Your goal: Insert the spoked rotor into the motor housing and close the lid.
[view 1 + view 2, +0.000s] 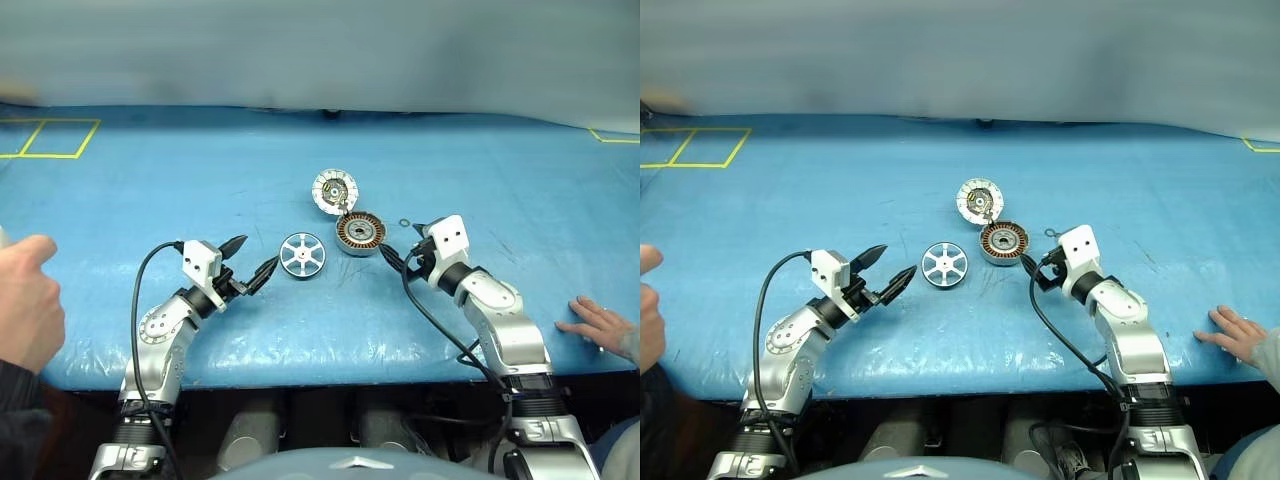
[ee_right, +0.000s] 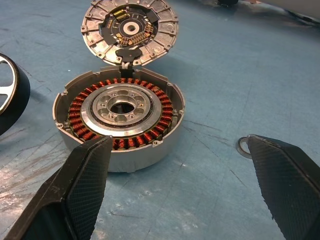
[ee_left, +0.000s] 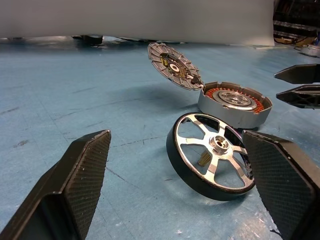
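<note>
left gripper (image 1: 252, 262) spread, empty, just beside spoked rotor (image 1: 302, 254) | right gripper (image 2: 185, 175) spread, near motor housing (image 1: 360, 233) | lid (image 1: 334, 191) hinged open | risk: rotor sits tilted, pinch may slip or flip it; small washer (image 2: 243, 147) near housing could get swept

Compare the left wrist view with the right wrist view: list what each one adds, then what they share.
Left wrist view adds: the whole silver spoked metal rotor, hub included, and the right tool, open, beyond the round metal motor housing with copper windings. Right wrist view adds: a small metal ring lying on the blue table surface beside that housing, apart from it. Shared: the housing and its raised round lid with whitish segmented rim.
</note>
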